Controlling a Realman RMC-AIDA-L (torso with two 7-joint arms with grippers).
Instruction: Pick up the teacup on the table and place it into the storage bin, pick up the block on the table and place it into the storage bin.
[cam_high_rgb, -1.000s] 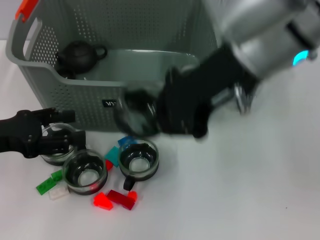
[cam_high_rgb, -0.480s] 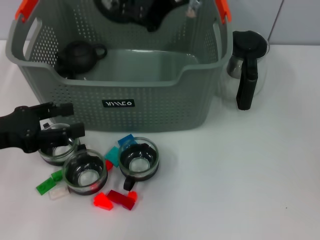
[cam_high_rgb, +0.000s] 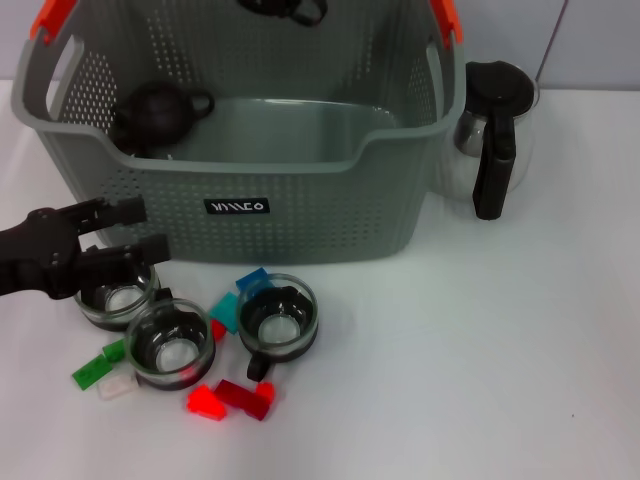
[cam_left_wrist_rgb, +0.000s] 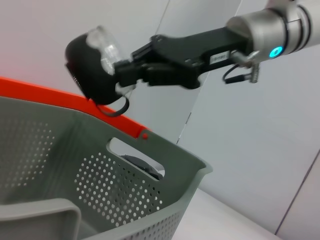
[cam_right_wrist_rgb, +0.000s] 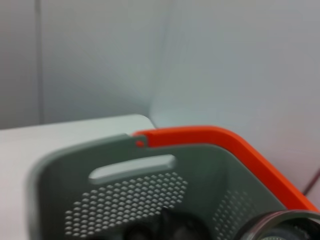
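My right gripper (cam_left_wrist_rgb: 129, 74) is shut on a glass teacup (cam_left_wrist_rgb: 96, 54) with a black base, holding it in the air above the far side of the grey storage bin (cam_high_rgb: 300, 190). In the head view only a dark piece of that cup (cam_high_rgb: 285, 8) shows at the top edge. Three more teacups stand in front of the bin: a left one (cam_high_rgb: 116, 296), a middle one (cam_high_rgb: 170, 344) and a right one (cam_high_rgb: 279, 318). Blocks lie among them, such as a red one (cam_high_rgb: 204, 402) and a green one (cam_high_rgb: 93, 370). My left gripper (cam_high_rgb: 132, 234) is open just over the left cup.
A black teapot (cam_high_rgb: 158, 110) sits inside the bin at its left. A glass pot with a black handle (cam_high_rgb: 493, 125) stands right of the bin. The bin has orange handle clips (cam_high_rgb: 54, 16). Bare white table stretches to the front right.
My right arm has lifted the teacup from in front of the bin up over its far side, uncovering the glass pot. The left gripper has barely shifted.
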